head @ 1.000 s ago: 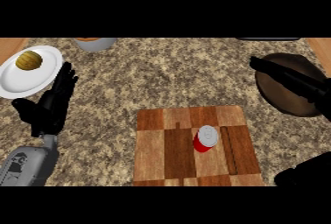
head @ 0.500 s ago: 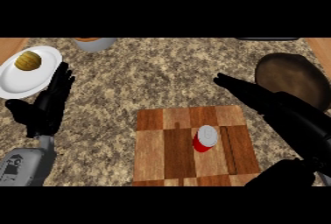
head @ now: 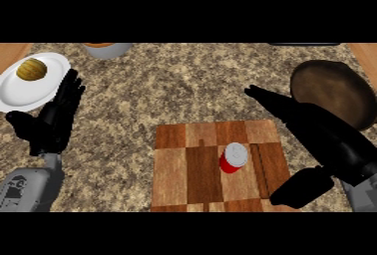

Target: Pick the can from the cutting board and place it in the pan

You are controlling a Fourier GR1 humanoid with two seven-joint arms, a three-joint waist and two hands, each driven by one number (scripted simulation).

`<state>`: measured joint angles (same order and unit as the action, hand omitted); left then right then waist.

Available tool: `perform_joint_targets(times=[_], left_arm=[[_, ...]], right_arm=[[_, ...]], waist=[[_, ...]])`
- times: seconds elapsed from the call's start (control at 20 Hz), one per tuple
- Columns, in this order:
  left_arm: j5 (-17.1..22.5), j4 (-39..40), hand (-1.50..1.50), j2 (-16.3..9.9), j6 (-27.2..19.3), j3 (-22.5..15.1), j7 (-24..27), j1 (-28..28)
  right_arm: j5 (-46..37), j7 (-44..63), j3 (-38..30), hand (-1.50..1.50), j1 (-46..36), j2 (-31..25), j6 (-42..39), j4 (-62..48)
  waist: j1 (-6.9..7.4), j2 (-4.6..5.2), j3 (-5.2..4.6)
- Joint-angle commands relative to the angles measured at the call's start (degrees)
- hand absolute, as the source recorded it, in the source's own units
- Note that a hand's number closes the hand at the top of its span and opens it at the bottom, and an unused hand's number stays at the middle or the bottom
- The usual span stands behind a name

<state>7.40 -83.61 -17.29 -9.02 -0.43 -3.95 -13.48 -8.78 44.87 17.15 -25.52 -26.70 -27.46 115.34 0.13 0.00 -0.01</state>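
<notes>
Can [head: 234,157] sits upright on the cutting board [head: 193,169], right of centre, red body, silver top. Board lies on the speckled surface [head: 184,89]. Right hand [head: 316,134] hovers at 3 o'clock of the can, not touching it; fingers straight and pointing to 11 o'clock, thumb low at 5 o'clock of the can. Pan [head: 335,92] at 1 o'clock of the can, dark, partly behind the right hand. Left hand [head: 52,122] rests at 9 o'clock, fingers straight, up. White plate [head: 18,92] with a round yellowish food item [head: 32,69] at 10 o'clock. Bowl [head: 107,49] at the top edge.
</notes>
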Motion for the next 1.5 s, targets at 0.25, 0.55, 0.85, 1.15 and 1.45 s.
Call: perform_joint_targets(times=[0.25,0.55,0.85,1.15,1.45], left_arm=[[-2.4,-4.7,0.00,2.3,-0.5,0.1,-4.5,-0.1],[-3.5,1.9,0.00,3.8,1.2,1.5,1.3,-0.3],[-5.0,-0.3,0.00,3.9,1.0,2.3,-0.1,-0.3],[-3.9,-1.3,0.00,3.2,3.2,3.7,-0.1,0.9],[-6.5,-1.6,0.00,6.5,1.7,2.0,-1.0,1.3]], right_arm=[[-4.6,0.0,2.1,-1.50,1.4,7.4,-4.4,-3.6],[-11.7,-8.1,5.7,-1.50,7.2,8.1,-5.6,-5.3],[-15.7,-6.6,5.2,-1.50,5.0,9.3,-9.9,-6.7],[-21.0,-5.1,7.1,-1.50,-0.4,11.5,-12.9,-14.0],[-21.7,-6.1,3.4,-1.50,2.1,12.0,-17.5,-13.0]], waist=[[-0.01,-0.06,0.01],[-0.25,0.01,0.01],[-0.18,-0.04,0.01],[0.11,-0.03,0.00],[-0.10,-0.06,0.01]])
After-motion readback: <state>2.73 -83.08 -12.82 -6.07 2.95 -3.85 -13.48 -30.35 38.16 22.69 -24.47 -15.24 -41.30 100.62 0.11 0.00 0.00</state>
